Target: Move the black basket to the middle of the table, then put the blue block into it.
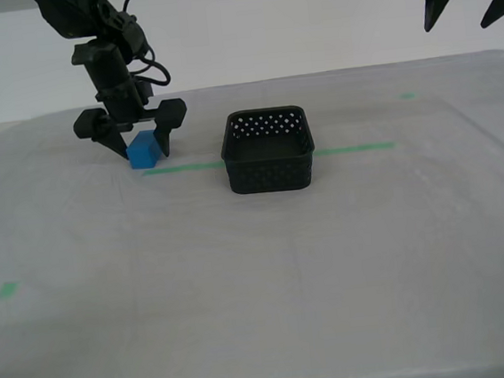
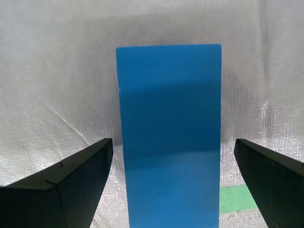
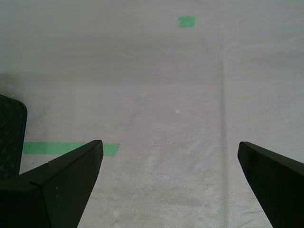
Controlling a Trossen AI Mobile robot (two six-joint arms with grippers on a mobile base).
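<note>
The scene is evenly and softly lit, with the table rendered pale and slightly washed out. Faint shadows are cast beneath the black basket. The blue block is shown darker across its middle.

No writing, label, brand or number can be read in any view. The only markings are plain green tape pieces and a green tape line on the table, bearing no text.
</note>
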